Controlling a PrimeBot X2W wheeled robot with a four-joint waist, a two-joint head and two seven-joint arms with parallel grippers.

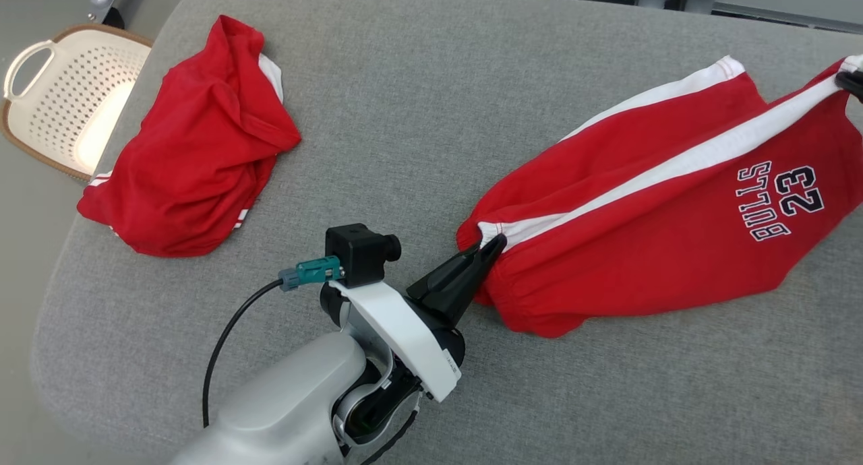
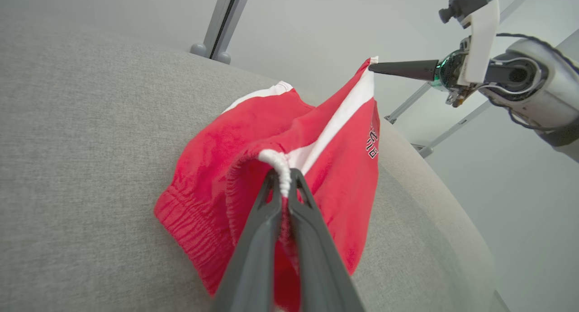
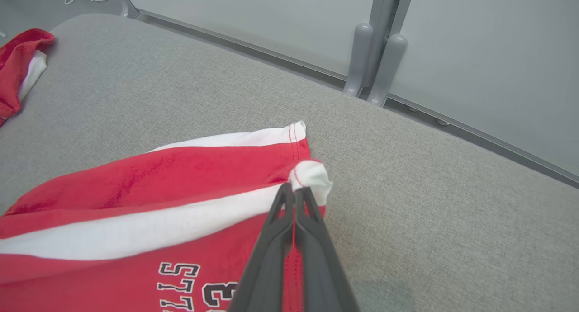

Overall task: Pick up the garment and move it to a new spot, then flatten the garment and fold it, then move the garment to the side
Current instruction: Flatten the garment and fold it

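Observation:
The garment [image 1: 647, 249] is red with a white stripe, a gathered elastic edge and black "BULLS 23" lettering, more like shorts than a shirt. It hangs stretched between my grippers over the right half of the grey padded surface [image 1: 418, 114], sagging onto it. My left gripper [image 1: 495, 244] is shut on the white end of the elastic edge, as the left wrist view shows [image 2: 284, 178]. My right gripper [image 1: 851, 81] is shut on the far white corner [image 3: 294, 190] and holds it raised. The garment [image 2: 212, 167] rises up to the right gripper [image 2: 372, 68].
A second red and white garment [image 1: 195, 162] lies crumpled at the surface's far left, also seen as a red heap [image 3: 18, 54]. A cream perforated basket [image 1: 67, 94] stands on the floor beyond the left edge. Grey posts [image 3: 380, 54] and a rail run behind the surface.

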